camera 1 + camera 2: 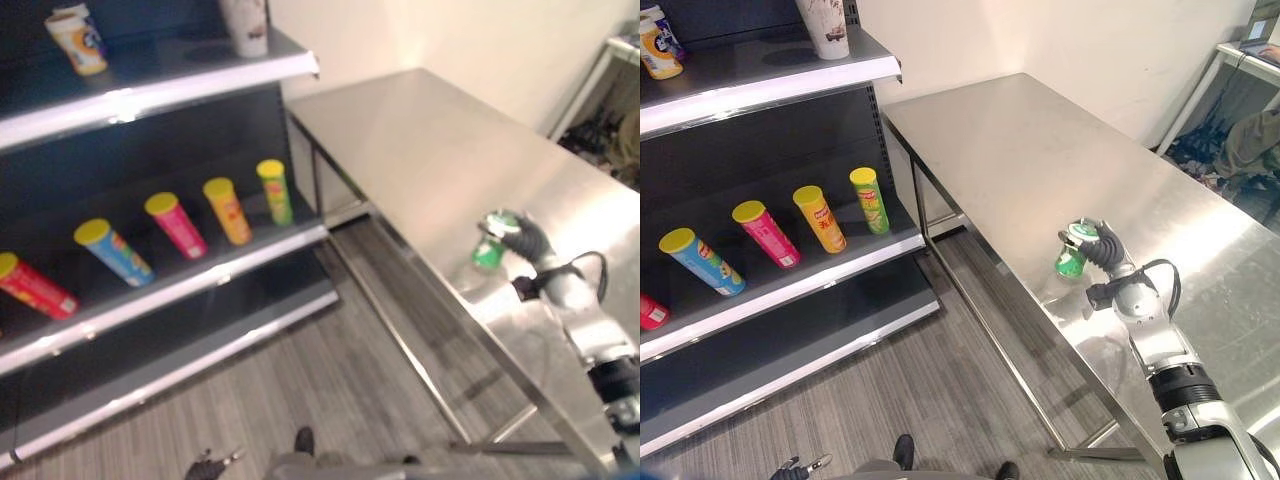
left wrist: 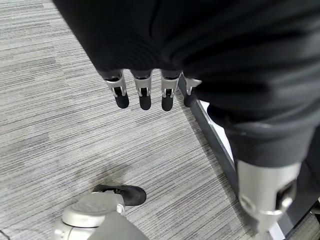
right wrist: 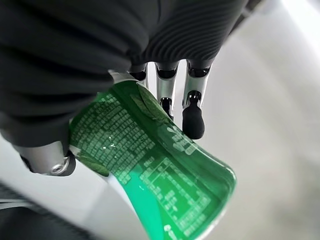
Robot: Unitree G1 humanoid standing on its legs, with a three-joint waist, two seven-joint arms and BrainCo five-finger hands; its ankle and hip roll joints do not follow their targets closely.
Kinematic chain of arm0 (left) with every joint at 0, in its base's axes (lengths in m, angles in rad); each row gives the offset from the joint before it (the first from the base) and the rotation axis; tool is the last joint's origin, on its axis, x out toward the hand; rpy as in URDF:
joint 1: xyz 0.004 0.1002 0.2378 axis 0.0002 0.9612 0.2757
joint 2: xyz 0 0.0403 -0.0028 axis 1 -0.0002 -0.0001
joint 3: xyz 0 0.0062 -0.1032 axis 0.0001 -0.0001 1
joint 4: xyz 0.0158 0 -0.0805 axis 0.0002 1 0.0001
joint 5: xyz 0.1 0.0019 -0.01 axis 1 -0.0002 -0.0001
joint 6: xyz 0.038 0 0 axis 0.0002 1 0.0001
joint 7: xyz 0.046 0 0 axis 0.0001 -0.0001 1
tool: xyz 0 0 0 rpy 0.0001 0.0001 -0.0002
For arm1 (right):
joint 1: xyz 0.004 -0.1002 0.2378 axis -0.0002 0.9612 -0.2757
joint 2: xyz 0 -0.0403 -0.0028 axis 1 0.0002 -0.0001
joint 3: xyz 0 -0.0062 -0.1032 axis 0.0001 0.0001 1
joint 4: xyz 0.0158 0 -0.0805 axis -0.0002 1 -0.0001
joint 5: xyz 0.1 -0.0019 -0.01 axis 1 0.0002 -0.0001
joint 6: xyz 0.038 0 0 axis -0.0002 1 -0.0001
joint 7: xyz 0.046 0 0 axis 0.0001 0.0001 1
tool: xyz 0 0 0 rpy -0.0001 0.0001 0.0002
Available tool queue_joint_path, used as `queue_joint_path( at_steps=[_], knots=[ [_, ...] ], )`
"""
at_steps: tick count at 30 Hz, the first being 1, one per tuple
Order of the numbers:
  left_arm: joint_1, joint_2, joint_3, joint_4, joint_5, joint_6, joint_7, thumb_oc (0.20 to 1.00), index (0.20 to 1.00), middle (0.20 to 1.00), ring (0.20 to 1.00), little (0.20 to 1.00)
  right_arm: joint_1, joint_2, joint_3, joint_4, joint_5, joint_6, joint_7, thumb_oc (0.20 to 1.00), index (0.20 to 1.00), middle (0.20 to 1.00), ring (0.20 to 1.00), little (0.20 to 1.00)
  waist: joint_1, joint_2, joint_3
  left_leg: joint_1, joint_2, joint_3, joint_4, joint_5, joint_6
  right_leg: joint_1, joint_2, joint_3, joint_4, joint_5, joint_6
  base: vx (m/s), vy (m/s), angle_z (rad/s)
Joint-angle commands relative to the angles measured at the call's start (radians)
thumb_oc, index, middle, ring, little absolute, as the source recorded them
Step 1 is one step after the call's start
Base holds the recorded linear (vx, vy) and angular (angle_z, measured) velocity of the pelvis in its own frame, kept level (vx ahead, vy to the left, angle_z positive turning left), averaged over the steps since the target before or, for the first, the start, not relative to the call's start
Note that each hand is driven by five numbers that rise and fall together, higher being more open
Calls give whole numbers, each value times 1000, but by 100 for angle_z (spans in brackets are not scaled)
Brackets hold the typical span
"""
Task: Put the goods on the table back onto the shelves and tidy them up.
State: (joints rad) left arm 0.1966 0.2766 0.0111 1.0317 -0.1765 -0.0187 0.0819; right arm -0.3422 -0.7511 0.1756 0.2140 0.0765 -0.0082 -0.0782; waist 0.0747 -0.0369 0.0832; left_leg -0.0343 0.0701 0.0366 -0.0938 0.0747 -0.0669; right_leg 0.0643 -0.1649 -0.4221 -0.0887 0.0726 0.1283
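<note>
- Where the steel table (image 1: pixel 1040 140) nears its front edge: right hand (image 1: pixel 1106 246), fingers curled round a green can (image 1: pixel 1071 262), the can tilted and held at or just above the tabletop.
- Left hand (image 2: pixel 150 85): hangs over grey plank floor (image 2: pixel 60 125), fingers straight and relaxed, holding nothing.
- Dark shelves (image 1: pixel 770 90), left of table: middle shelf, row of upright crisp tubes (image 1: pixel 820 218); top shelf, a white cup (image 1: pixel 826 28).
</note>
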Motion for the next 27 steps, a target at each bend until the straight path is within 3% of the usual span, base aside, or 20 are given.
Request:
queue_joint_path(
  at_steps=[1,9,16,17,18,19,23,26,27],
  knots=[
    [-41,7,-6,18,-12,-13,27,1000,1000,1000,1000,1000,-79,-81,-60,-151,-11,-105,-39,200,200,200,200,200,19,21,13,71,79,111,7,-42,-93,38,13,-20,5,-74,22,0,0,0],
    [-47,-1,-16,4,-19,-21,32,1000,1000,1000,1000,1000,-216,-60,-21,-364,59,-179,-19,200,200,200,200,200,38,21,10,70,89,98,17,-40,-101,48,23,-25,2,-89,12,0,-41,2],
    [-50,5,-33,-5,-57,-32,26,1000,1000,1000,1000,1000,-480,-93,147,-367,118,-190,6,200,200,200,200,200,85,19,26,23,96,45,56,-11,-120,49,36,-49,1,-106,-4,-45,-46,24],
    [-56,7,-45,2,-78,-37,25,1000,1000,1000,1000,1000,-588,-116,205,-342,122,-191,-1,200,200,200,200,200,110,20,43,-27,103,33,80,12,-137,50,26,-95,1,-110,-7,-134,-10,68],
    [-56,6,-45,2,-78,-37,25,1000,1000,1000,1000,1000,-588,-116,205,-342,122,-191,-1,200,200,200,200,200,110,20,43,-27,103,33,80,12,-137,50,26,-95,1,-110,-7,-137,61,95],
    [-56,3,-51,11,-85,-38,23,1000,1000,1000,1000,1000,-650,-134,238,-316,118,-188,-7,200,200,200,200,200,115,22,43,-40,130,65,84,26,-139,53,9,-141,1,-106,-4,18,59,127],
    [-67,2,-56,56,-90,-33,25,1000,1000,1000,1000,1000,-737,-148,294,-245,101,-172,-20,200,200,200,200,200,115,38,22,1,199,137,56,26,-156,68,-12,-189,7,-103,13,14,129,87],
    [-58,3,-62,67,-83,-22,21,1000,1000,1000,1000,1000,-745,-150,286,-225,87,-158,-23,200,200,200,200,200,122,60,-5,14,183,144,30,26,-151,77,-31,-212,14,-83,23,66,250,69],
    [-56,7,-66,84,-64,-15,13,1000,1000,1000,1000,1000,-745,-142,277,-208,83,-150,-24,200,200,200,200,200,133,69,-14,23,160,141,27,9,-138,80,-64,-223,32,-71,33,69,281,80]
  ],
)
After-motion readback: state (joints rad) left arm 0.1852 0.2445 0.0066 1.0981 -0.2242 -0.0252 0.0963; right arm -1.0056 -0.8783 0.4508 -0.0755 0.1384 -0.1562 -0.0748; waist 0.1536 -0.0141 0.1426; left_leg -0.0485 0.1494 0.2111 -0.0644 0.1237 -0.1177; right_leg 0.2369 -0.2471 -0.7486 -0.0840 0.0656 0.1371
